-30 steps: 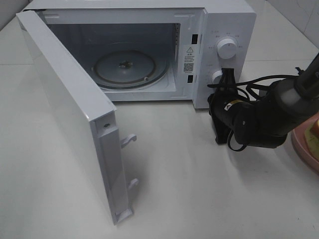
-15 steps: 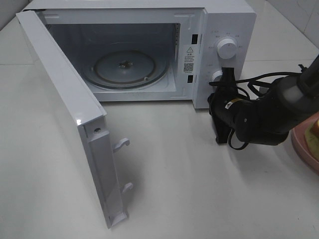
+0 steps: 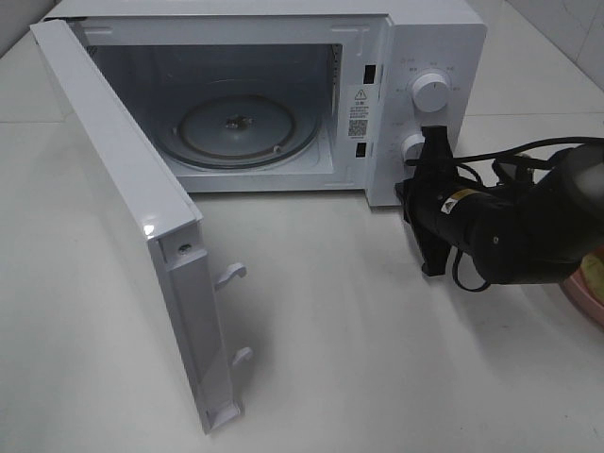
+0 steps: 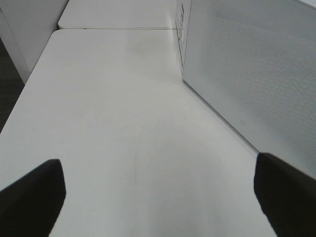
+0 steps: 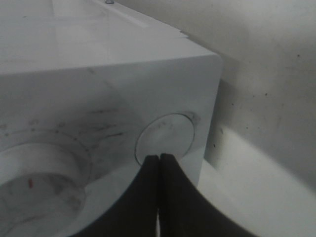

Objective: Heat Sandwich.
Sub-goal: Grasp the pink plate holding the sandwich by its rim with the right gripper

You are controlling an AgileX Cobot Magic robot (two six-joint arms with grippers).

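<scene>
White metal: microwave [image 3: 415,38] on the table [image 3: 377,359], door [image 3: 113,189] swung wide, glass turntable [image 3: 236,127] bare inside.
Right gripper [image 5: 159,160]: fingers pressed flat together, gripping nothing, tips right at the lower round button [image 5: 165,136] of the control panel; touching or a hair short, impossible to tell.
Left gripper [image 4: 158,195]: spread fully wide, empty, low over the table beside the mesh face of the door.
Sandwich [image 3: 596,271]: outside the oven, a pale sliver at the far right edge on the pink plate [image 3: 585,307], mostly hidden behind the right arm.
Step, by judgement: oven open and ready, food not yet fetched.
Risk one: bulky right forearm close to the plate; a careless swing back likely to shove it or tip the sandwich off.
Risk two: small, soft food; too hard a squeeze likely to crush it, too light a one to drop it short of the turntable.
Risk three: door standing across the left side; a sweep of the left arm likely to knock it partway shut and block the way in.
</scene>
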